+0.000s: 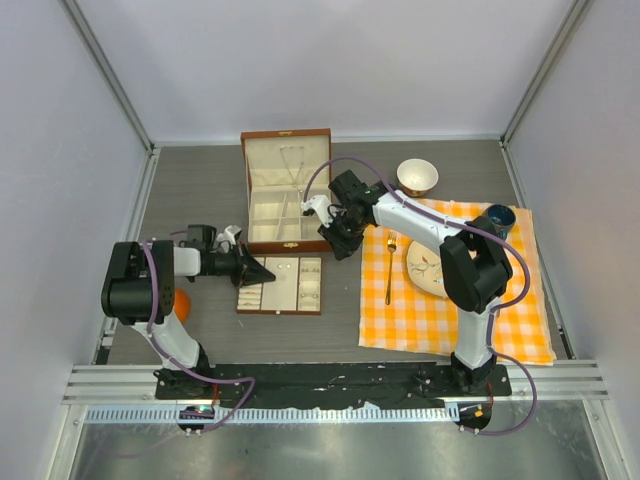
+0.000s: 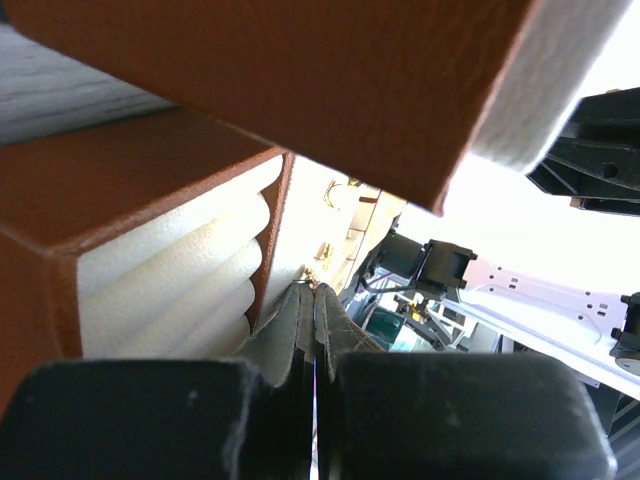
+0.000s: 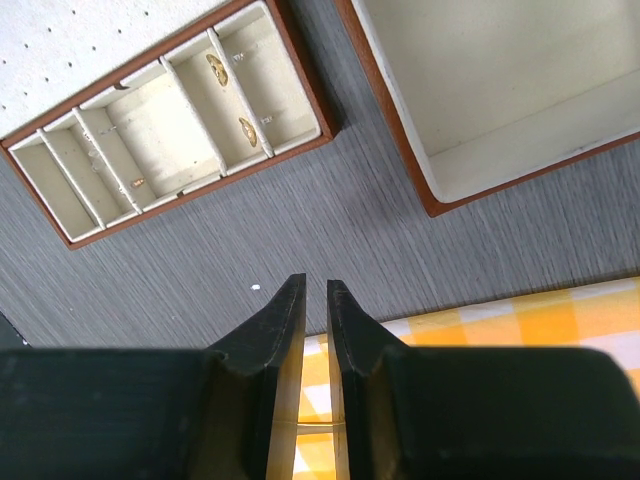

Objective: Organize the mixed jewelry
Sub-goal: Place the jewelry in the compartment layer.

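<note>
Small jewelry pieces (image 3: 247, 128) lie in the tray (image 1: 280, 312), whose long axis runs across the tabletop (image 1: 195, 190). The left end effector (image 1: 268, 273), clenched, points in from just left and is nearer. The right end effector (image 3: 315, 292) hovers beyond, narrowly parted and empty.

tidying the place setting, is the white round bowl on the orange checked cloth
No, the white round bowl stands on the grey table, just beyond the far edge of the orange checked cloth.
</note>
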`<action>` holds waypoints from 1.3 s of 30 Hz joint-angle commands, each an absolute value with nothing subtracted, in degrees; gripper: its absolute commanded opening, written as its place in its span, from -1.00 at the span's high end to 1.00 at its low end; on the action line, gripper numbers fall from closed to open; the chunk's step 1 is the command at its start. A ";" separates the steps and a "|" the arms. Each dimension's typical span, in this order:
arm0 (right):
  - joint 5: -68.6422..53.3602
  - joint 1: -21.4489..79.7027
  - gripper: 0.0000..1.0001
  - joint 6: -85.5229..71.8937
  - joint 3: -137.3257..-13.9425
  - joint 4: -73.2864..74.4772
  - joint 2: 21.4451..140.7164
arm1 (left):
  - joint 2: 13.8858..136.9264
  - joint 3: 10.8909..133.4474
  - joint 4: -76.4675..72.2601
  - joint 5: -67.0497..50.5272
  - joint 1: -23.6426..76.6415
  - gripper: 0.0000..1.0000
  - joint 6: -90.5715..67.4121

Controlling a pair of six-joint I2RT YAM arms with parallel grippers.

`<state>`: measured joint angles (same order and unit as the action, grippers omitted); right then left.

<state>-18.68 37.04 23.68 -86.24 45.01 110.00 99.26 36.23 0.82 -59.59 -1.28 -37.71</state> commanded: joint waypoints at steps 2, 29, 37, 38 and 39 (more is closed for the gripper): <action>-18.63 37.44 0.60 24.17 -86.40 43.94 108.54 | 99.67 36.65 2.64 -58.01 -2.81 0.99 -35.24; -18.63 37.44 0.60 24.17 -86.40 43.94 108.81 | 92.29 37.09 5.27 -57.48 -2.90 0.15 -33.22; -18.54 37.44 0.59 24.17 -86.48 43.86 108.02 | 85.88 37.26 6.24 -58.44 -2.73 0.14 -31.90; -18.63 37.44 0.59 24.26 -86.57 43.86 108.02 | 85.70 37.27 6.15 -58.45 -2.72 0.14 -31.90; -18.72 37.44 0.60 24.17 -86.57 43.77 108.10 | 85.61 37.27 6.15 -58.45 -2.46 0.14 -31.99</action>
<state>-18.65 37.04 23.68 -86.24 44.99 110.00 87.99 36.84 5.78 -57.65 -2.57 -33.36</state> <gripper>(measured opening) 0.203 0.428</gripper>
